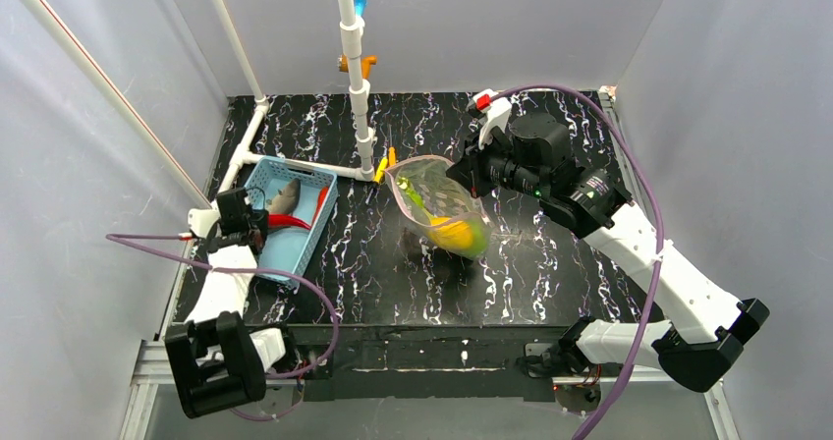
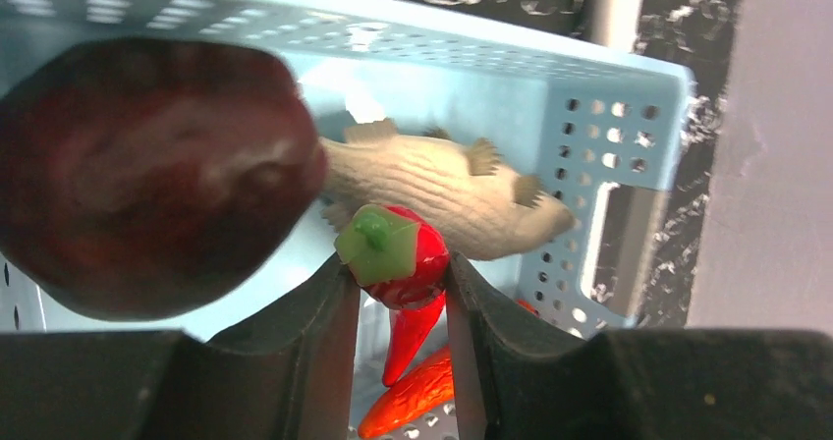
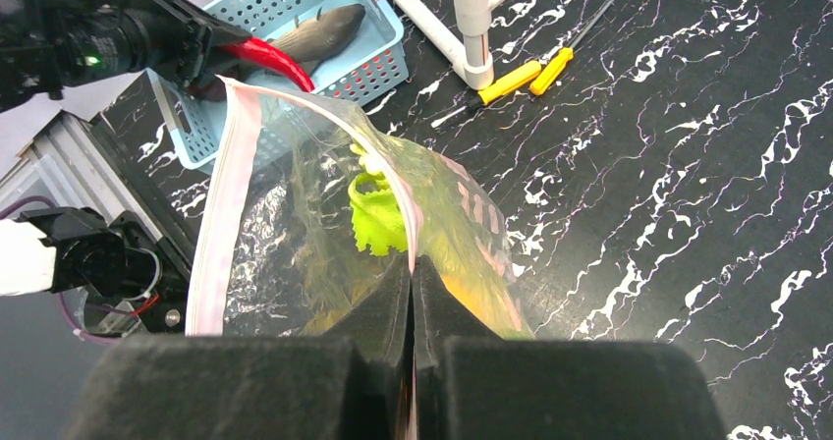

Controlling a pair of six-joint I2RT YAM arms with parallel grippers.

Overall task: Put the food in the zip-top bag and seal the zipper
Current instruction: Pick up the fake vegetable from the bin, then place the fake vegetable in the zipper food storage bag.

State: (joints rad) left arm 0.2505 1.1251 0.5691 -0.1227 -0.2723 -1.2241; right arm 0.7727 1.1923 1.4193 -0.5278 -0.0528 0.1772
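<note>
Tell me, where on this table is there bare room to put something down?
The table is bare between the blue basket and the zip-top bag, along the front edge, and right of the bag toward the front. The back middle is crowded: the white pipe, the yellow screwdrivers and the bag, held up by the right gripper, are close together.

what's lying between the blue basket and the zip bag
Top view: mostly bare marbled table between the basket and the zip-top bag; only two yellow-handled screwdrivers lie at the gap's far end.
</note>
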